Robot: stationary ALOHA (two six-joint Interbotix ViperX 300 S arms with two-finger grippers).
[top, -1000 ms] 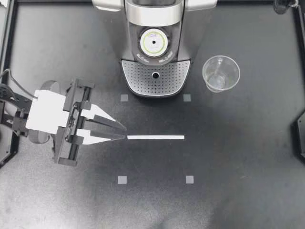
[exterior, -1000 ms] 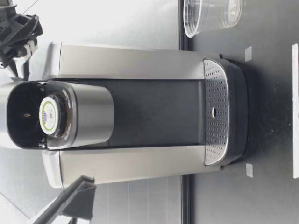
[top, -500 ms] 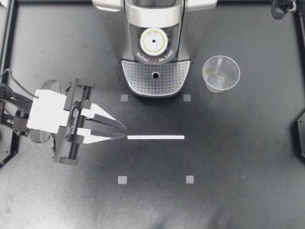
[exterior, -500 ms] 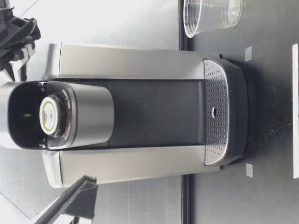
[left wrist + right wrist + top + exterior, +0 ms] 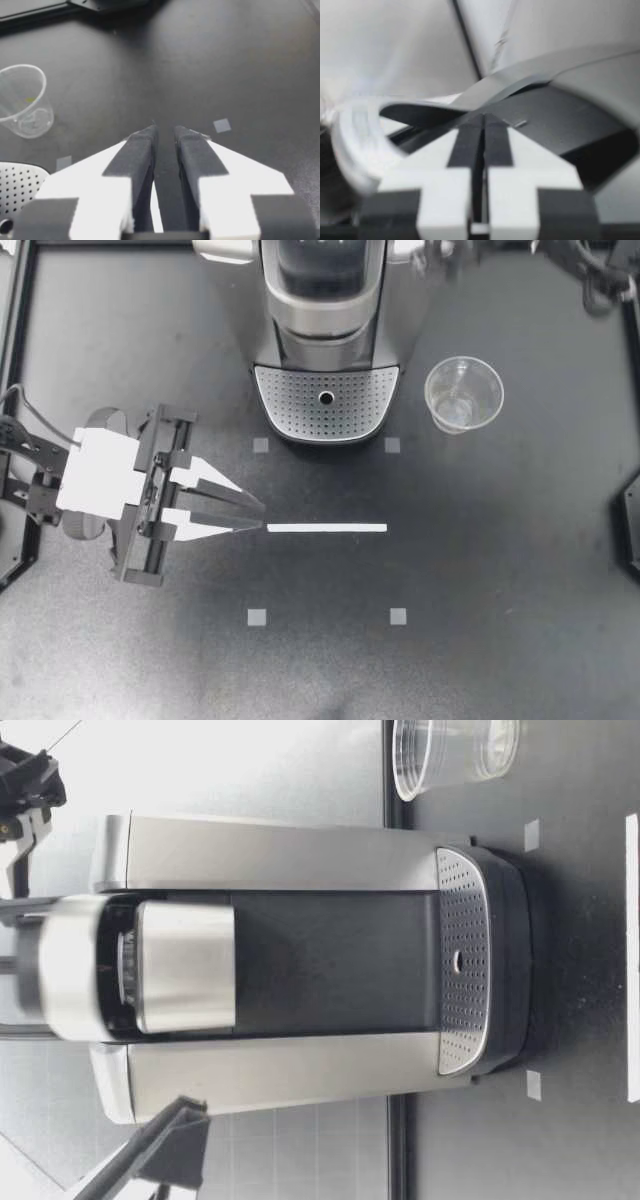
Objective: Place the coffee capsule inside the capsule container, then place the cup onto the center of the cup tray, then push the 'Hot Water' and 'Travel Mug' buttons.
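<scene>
Two grippers appear, neither holding anything. The left gripper [image 5: 258, 518] hovers high over the table in front of the coffee machine [image 5: 325, 330], off toward the left arm's side. Its fingers [image 5: 142, 150] are drawn almost together, with only a narrow slit between them. The right gripper [image 5: 470, 252] is at the machine's upper rear, on the right arm's side, its fingers [image 5: 465, 145] pressed flat together close to the lid [image 5: 320, 280]; whether they touch it cannot be told.

The lid is still partly open and the coffee capsule is not visible, so it is presumably under the lid. The cup [image 5: 464, 394] stands upright and empty on the table just beside the machine's front corner, on the right arm's side, clear of the cup tray [image 5: 326, 405]. Thin clear plastic suggests a light, slick, easily crushed cup that tips readily. A gentle pinch across the wall near the rim seems the safest hold.

Nothing lies between cup and tray, but the machine's head overhangs the tray, so entry is probably from the front. A white tape strip [image 5: 326, 528] and grey squares [image 5: 261, 446] lie flat before the machine.
</scene>
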